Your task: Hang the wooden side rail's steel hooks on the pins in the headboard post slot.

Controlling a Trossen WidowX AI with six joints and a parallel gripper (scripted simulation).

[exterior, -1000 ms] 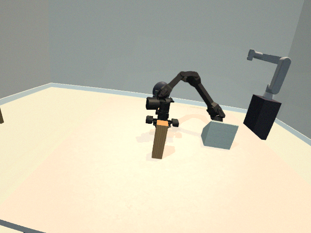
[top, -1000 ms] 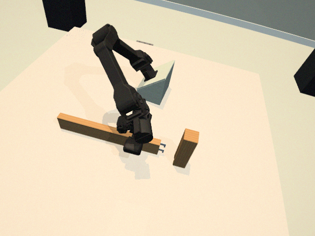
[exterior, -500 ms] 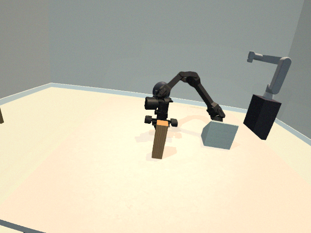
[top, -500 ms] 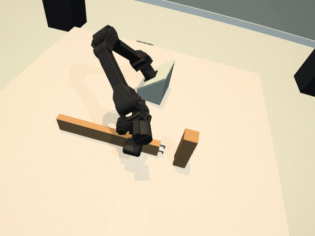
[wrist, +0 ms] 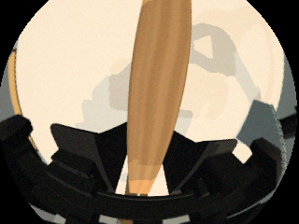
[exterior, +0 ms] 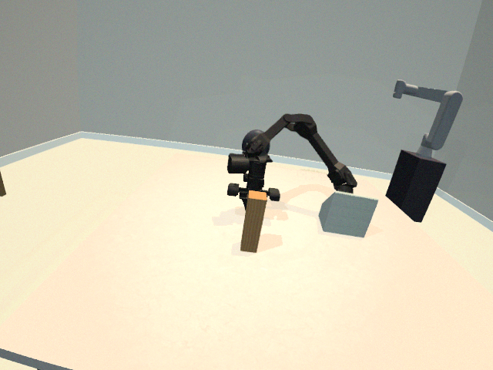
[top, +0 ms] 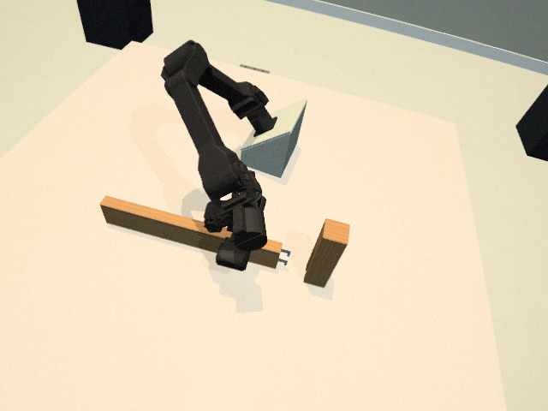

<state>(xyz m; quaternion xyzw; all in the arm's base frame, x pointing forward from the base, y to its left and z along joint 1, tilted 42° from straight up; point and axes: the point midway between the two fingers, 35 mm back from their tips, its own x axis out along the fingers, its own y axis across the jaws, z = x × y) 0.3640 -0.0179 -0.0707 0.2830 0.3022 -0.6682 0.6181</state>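
The wooden side rail (top: 145, 220) (wrist: 159, 70) lies low along the table on its narrow edge. Its two steel hooks (top: 288, 253) point right, toward the post, with a gap between. The headboard post (top: 326, 260) (exterior: 253, 223) stands upright right of the rail. Its slot and pins are not visible. My gripper (top: 225, 239) (wrist: 146, 123) is shut on the rail, with one finger on each side, nearer the hook end. The post hides most of the rail in the exterior view. A thin shadow runs under the rail; I cannot tell whether its hook end is raised.
A blue-grey wedge (top: 269, 159) (exterior: 346, 215) (wrist: 263, 123) stands behind the rail and post, under the arm's base. Black blocks (top: 115, 21) (exterior: 416, 183) stand beyond the table; one carries a grey arm (exterior: 447, 119).
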